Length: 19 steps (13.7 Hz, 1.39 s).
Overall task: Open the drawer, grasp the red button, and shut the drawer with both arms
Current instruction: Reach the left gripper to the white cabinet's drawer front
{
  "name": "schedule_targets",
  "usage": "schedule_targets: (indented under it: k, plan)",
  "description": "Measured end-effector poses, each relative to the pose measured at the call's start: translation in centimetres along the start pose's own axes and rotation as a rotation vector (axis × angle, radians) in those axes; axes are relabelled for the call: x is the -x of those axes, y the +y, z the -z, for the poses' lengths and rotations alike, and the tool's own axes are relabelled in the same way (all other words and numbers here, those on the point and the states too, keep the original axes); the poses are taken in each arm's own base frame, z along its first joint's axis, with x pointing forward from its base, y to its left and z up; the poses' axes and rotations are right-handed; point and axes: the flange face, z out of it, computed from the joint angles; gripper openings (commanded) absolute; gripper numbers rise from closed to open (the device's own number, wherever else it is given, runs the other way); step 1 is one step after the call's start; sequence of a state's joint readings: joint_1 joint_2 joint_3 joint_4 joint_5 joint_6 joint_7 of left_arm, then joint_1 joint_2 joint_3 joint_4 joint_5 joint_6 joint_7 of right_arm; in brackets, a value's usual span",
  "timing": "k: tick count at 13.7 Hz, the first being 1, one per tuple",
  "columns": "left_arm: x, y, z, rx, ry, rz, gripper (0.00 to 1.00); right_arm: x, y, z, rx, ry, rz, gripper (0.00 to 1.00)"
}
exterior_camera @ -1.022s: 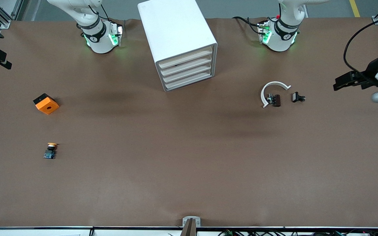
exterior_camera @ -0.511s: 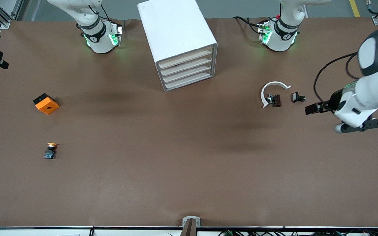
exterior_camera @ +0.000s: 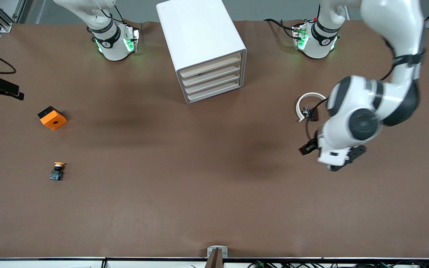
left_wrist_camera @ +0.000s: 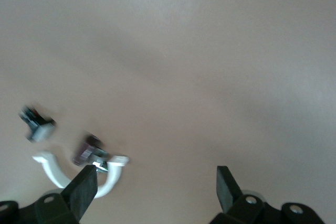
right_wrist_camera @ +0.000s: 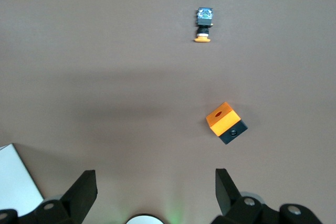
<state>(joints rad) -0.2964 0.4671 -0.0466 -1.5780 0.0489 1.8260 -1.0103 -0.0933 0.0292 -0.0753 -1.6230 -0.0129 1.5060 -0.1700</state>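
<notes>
Currently all-drawers-shut white plastic drawer cabinet [exterior_camera: 203,48] untouched; left end effector [exterior_camera: 305,148] over brown tabletop [exterior_camera: 199,178], right end effector [exterior_camera: 11,93] at its edge, both wide open, empty; next: reach a drawer front.

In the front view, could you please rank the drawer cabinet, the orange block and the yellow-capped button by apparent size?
1. Drawer cabinet, largest by far.
2. Orange block.
3. Yellow-capped button, smallest.

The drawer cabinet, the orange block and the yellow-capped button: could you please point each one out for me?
Drawer cabinet [exterior_camera: 199,35]: front view, on its white top face.
Orange block [exterior_camera: 53,120]: front view, on its orange face beside the hole.
Yellow-capped button [exterior_camera: 57,173]: front view, on its dark body below the cap.
</notes>
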Motion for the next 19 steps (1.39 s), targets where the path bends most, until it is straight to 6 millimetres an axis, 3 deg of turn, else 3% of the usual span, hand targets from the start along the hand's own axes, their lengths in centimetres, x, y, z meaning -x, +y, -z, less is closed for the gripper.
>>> schedule_targets:
  k: [2, 4, 10, 13, 15, 19]
  plan:
    - [1.4, 2.6, -2.4, -0.025, -0.011, 0.098, 1.00, -0.9, 0.3, -0.6, 0.021, -0.013, -0.001, 1.00]
    - [2.7, 3.9, -4.4, -0.043, -0.115, 0.191, 1.00, -1.5, 0.5, -1.3, 0.026, -0.029, -0.002, 1.00]
    - [6.0, 4.8, -10.1, -0.192, -0.592, 0.434, 1.00, -1.9, 0.6, -1.8, 0.024, -0.038, -0.026, 1.00]
    - [6.2, 5.9, -12.8, -0.272, -0.766, 0.712, 1.00, -1.9, -0.1, -1.8, 0.022, -0.040, -0.122, 1.00]
    - [6.5, 6.3, -15.1, -0.384, -0.862, 0.872, 1.00, -2.1, -0.4, -1.9, 0.023, -0.041, -0.132, 1.00]
    - [9.5, 6.2, -18.1, -0.666, -1.000, 0.971, 1.00, -2.4, -0.4, -2.5, 0.023, -0.053, -0.136, 1.00]
